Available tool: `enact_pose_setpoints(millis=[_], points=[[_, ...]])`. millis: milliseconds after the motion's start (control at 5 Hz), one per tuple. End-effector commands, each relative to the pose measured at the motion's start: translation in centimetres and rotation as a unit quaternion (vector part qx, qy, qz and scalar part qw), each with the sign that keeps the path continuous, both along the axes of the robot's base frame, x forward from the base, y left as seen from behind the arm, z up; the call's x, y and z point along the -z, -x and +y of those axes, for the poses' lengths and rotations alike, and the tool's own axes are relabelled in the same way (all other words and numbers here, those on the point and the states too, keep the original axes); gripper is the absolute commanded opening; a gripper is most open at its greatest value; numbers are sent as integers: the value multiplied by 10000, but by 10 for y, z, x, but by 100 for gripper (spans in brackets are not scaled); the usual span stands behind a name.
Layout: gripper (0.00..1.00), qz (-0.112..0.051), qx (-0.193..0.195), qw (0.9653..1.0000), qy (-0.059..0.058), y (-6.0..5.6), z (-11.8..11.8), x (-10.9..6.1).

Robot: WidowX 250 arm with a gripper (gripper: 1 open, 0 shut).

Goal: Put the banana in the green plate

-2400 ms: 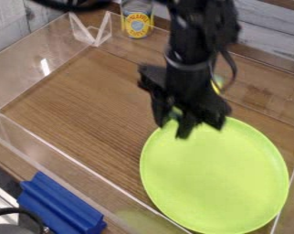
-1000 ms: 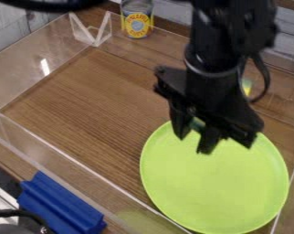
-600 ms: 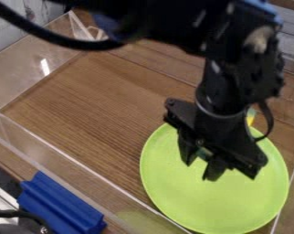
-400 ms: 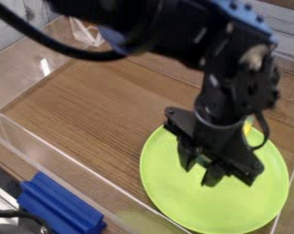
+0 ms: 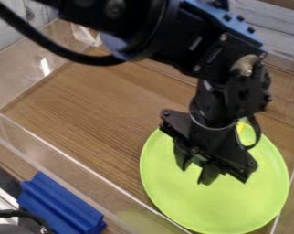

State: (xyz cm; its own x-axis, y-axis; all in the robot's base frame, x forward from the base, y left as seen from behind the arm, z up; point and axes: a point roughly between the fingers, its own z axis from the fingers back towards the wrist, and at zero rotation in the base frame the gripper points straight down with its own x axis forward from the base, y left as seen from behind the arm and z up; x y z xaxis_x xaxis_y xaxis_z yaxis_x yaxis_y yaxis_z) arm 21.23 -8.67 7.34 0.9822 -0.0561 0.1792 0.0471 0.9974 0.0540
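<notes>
The lime-green plate (image 5: 262, 196) lies on the wooden table at the front right. My gripper (image 5: 211, 170) hangs low over the plate's middle, its dark fingers pointing down and close together. A small yellow piece of the banana (image 5: 246, 133) shows at the gripper's right side, just under the wrist. Most of the banana is hidden by the dark gripper body. The gripper looks shut on it. The big dark arm (image 5: 174, 37) reaches in from the top of the view.
A clear plastic wall (image 5: 46, 151) runs along the table's left and front edges. A blue object (image 5: 58, 208) lies outside that wall at the front left. Bare wood (image 5: 100, 101) stretches left of the plate.
The gripper has moved from the plate's far edge to over its middle and has come down lower. The yellow piece has travelled with it. The jaws have stayed shut.
</notes>
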Motion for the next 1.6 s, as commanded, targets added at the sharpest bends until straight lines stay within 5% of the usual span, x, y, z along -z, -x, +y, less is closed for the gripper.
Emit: enact_pose_setpoints(millis=[0,800,1000,1400], points=[[0,-92,-144,9998,90,-5,3,-2],[0,8,-318,9994,154,6,-27,24],[100,7,-326,9993,184,7,-33,33],[100,16,-366,9991,219,3,-40,34]])
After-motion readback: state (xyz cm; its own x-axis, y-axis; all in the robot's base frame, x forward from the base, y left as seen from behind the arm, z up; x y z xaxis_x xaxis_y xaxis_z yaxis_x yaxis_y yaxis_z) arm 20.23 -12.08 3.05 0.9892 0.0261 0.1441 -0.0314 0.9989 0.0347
